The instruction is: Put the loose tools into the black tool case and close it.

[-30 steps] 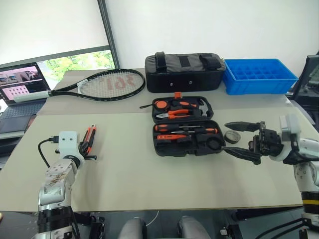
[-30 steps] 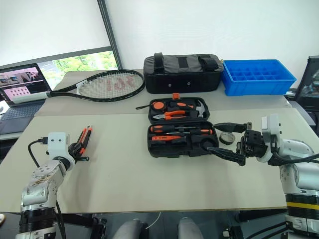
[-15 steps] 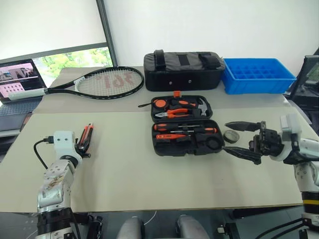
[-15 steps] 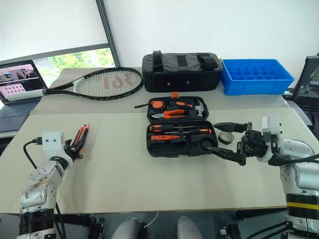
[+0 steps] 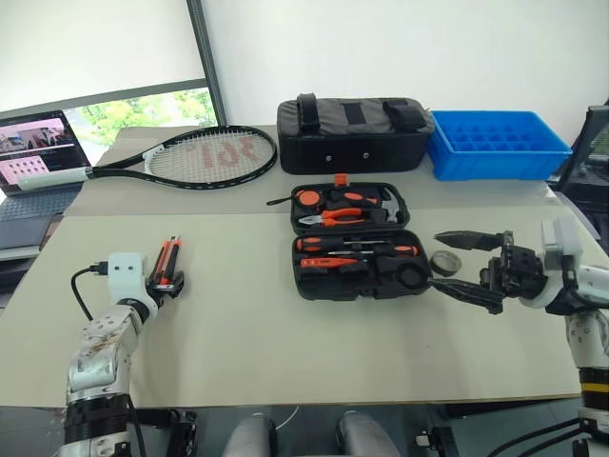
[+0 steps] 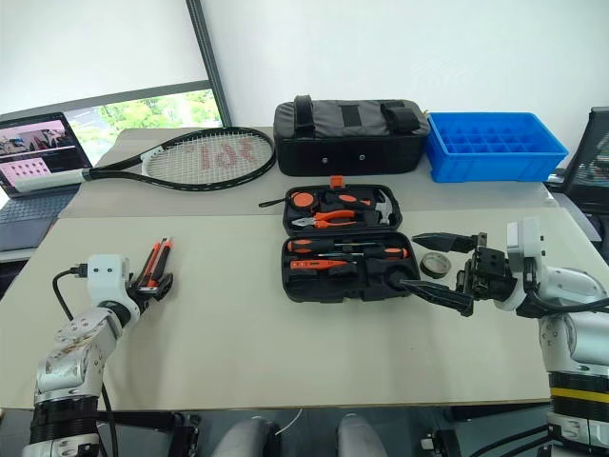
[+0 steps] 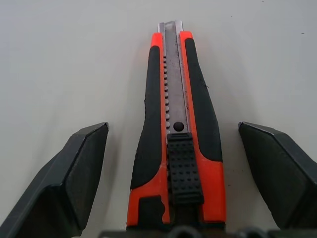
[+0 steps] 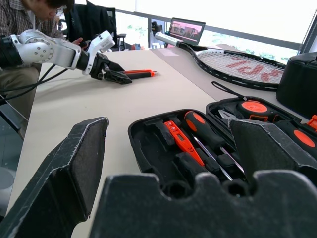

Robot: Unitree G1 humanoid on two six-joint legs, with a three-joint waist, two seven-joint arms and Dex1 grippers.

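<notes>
My left gripper [image 7: 173, 163] is spread wide; the utility knife [image 7: 177, 129] lies flat between my fingers [image 7: 74, 173], bare table [image 5: 247, 343] showing on both sides of it, neither finger touching. My right gripper [image 5: 466, 265] is also spread, level, just beside the open tool case [image 5: 357, 249]; the tape roll [image 5: 443, 261] sits lower than those fingertips. Broad open tabletop separates knife from case.

The left gripper [image 5: 167, 283] sits low on the left, far from the black tool case [image 5: 359, 250], with its two fingers spread wide apart. The right gripper [image 5: 468, 264] floats just right of the case, pointing at it, fingers wide apart too.
</notes>
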